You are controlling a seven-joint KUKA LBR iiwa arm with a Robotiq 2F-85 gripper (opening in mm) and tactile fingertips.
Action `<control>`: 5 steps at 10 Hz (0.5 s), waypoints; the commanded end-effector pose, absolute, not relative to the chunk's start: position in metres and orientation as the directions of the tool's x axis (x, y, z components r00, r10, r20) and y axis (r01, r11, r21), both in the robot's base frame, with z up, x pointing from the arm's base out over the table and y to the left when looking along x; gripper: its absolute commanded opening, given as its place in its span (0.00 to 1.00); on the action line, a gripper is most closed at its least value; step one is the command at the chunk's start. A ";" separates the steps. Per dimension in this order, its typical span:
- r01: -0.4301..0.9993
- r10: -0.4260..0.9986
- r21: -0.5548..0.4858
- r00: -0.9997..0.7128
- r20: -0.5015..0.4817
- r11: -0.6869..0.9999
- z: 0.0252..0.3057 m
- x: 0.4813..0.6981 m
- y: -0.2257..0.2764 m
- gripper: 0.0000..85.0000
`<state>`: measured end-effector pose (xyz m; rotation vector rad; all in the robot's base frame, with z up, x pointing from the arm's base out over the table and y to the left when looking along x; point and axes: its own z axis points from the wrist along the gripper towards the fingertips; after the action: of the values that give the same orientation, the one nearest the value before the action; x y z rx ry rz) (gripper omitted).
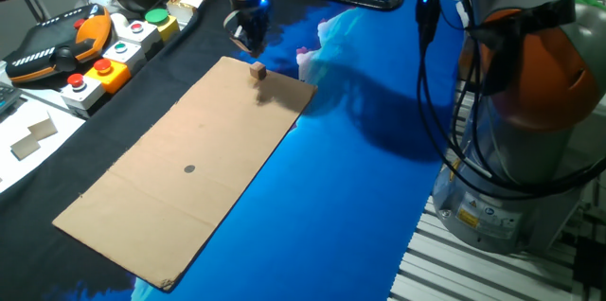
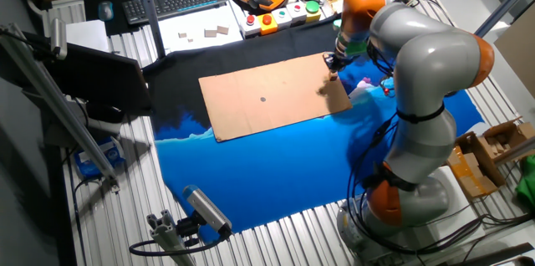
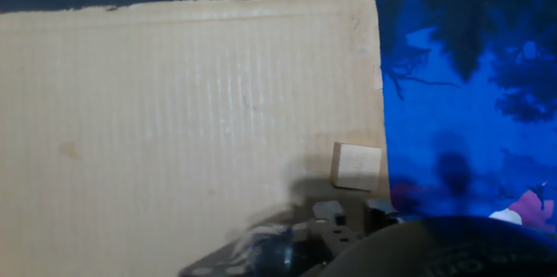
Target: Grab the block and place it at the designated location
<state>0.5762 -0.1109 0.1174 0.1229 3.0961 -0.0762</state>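
A blue cloth covers the table, and on it lies a flat, ribbed cardboard sheet with cut edges and wide bare room across its middle. The dark grey dot sits mid-sheet, well apart from the block, a small wooden cube near the sheet's corner by the arm. The gripper hangs just beyond that corner; whether its jaws are wide or narrow cannot be told. Only the hand view shows the cube's pale grain.
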 end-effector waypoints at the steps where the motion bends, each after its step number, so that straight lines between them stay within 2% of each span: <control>1: 0.091 0.089 -0.050 -0.995 -0.045 0.995 0.116 0.576 -0.112 0.64; 3: 0.105 0.103 -0.048 -0.994 -0.043 0.993 0.108 0.578 -0.118 0.72; 5: 0.117 0.115 -0.054 -0.992 -0.042 0.992 0.095 0.583 -0.122 0.73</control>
<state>0.5833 -0.1217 0.0948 0.1836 3.0962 -0.0882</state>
